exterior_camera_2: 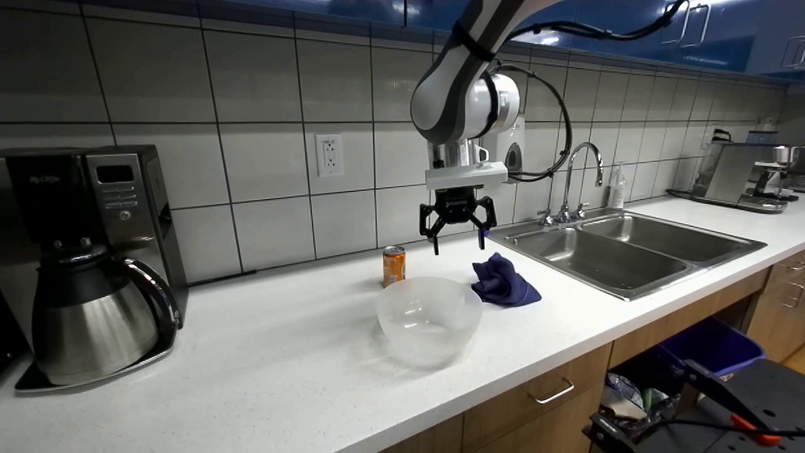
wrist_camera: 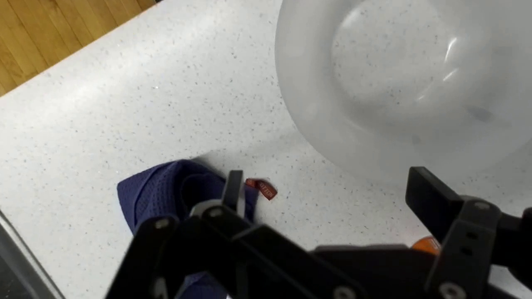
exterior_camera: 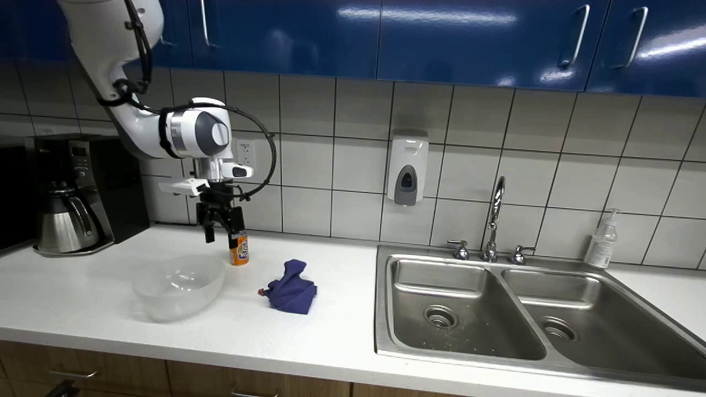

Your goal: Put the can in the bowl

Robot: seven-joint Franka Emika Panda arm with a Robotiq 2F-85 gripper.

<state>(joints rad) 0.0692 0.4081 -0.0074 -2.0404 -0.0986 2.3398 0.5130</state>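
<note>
Robotiq gripper [exterior_camera_2: 459, 250]: pointing down above the white countertop [exterior_camera_2: 264, 365], jaws spread wide, only air between the tips.
Fingers [wrist_camera: 430, 195]: well apart from each other; in the wrist view the countertop shows through the gap.
Fanta can [exterior_camera_2: 394, 269]: orange, upright on the countertop, lower than the jaws and off to one side, outside the gap. In an exterior view a fingertip crosses in front of its top, but the two do not touch. In the wrist view only an orange sliver shows, the rest hidden behind a finger.
Frosted bowl [exterior_camera_2: 429, 324]: translucent, upright on the countertop, near the Fanta can with a strip of countertop between; the can stands outside it, on the side toward the tiled backsplash [exterior_camera: 309, 165].
Dark blue towel [exterior_camera: 291, 289]: crumpled, near the bowl, apart from the fingers; a red tag [wrist_camera: 262, 188] reading COTTON sticks out toward the bowl.
Double-basin sink [exterior_camera: 525, 309]: stainless steel, beyond the towel from the bowl, with a curved chrome faucet [exterior_camera: 496, 207] at its back edge.
Coffee maker [exterior_camera_2: 119, 182]: black and steel, well apart from the bowl on the side away from the sink, a steel carafe [exterior_camera_2: 94, 321] seated in it.
Soap dispenser [exterior_camera: 408, 165]: white, mounted on the backsplash.
Cabinets [exterior_camera: 287, 33]: glossy blue, above the backsplash.
</note>
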